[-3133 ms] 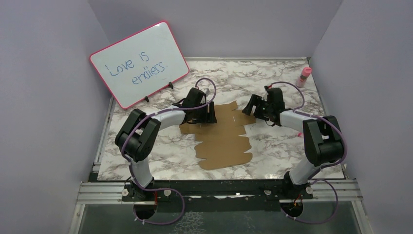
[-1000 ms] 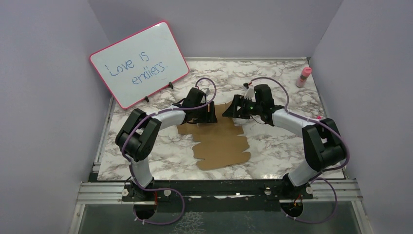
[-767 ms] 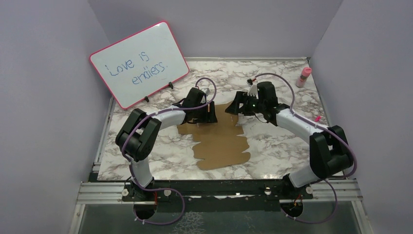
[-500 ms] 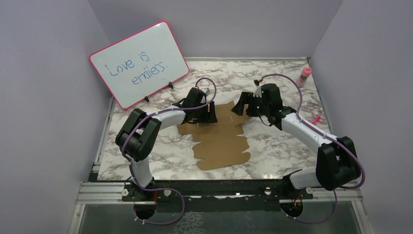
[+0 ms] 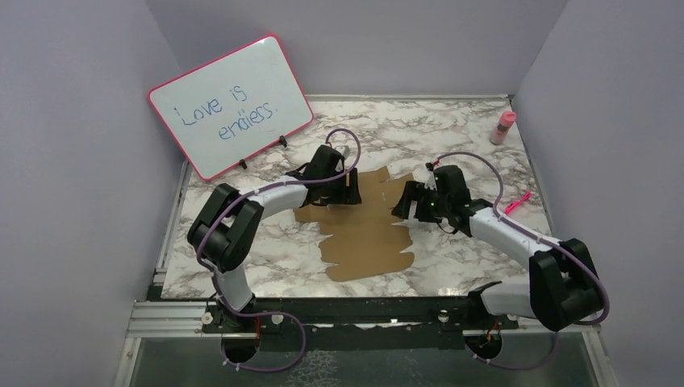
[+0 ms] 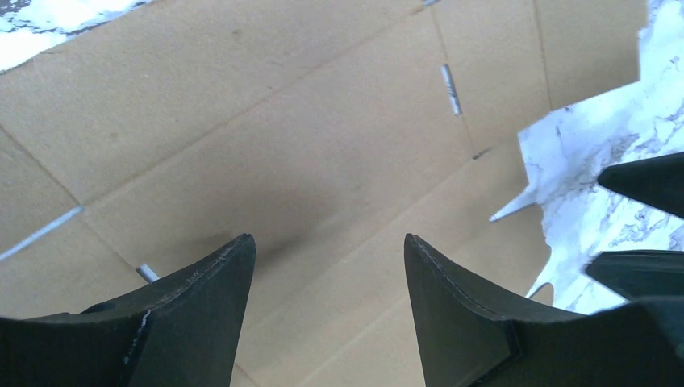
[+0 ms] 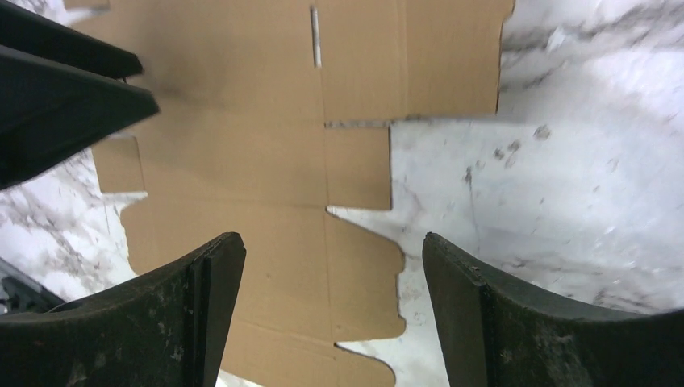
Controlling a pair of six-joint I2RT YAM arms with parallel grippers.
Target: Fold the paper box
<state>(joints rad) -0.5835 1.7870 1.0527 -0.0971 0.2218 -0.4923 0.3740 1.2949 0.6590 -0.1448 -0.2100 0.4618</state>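
Marble-patterned table [image 5: 460, 137]: the left gripper [image 6: 327, 242] is poised with jaws wide and empty over the far-left part of the flat, unfolded box [image 5: 367, 234]. The right gripper [image 7: 332, 238], also wide and empty, hangs over the sheet's notched right edge. Beyond them a whiteboard [image 5: 230, 105] leans at far left and a pink bottle [image 5: 505, 126] stands in the far right corner.

**Box [image 5: 367, 230]: one, unfolded**

I see a plain brown die-cut cardboard sheet lying flat at mid-table, long axis running near to far. Notched flaps and tabs line its edges. Crease lines and short slits show. All panels lie flat.
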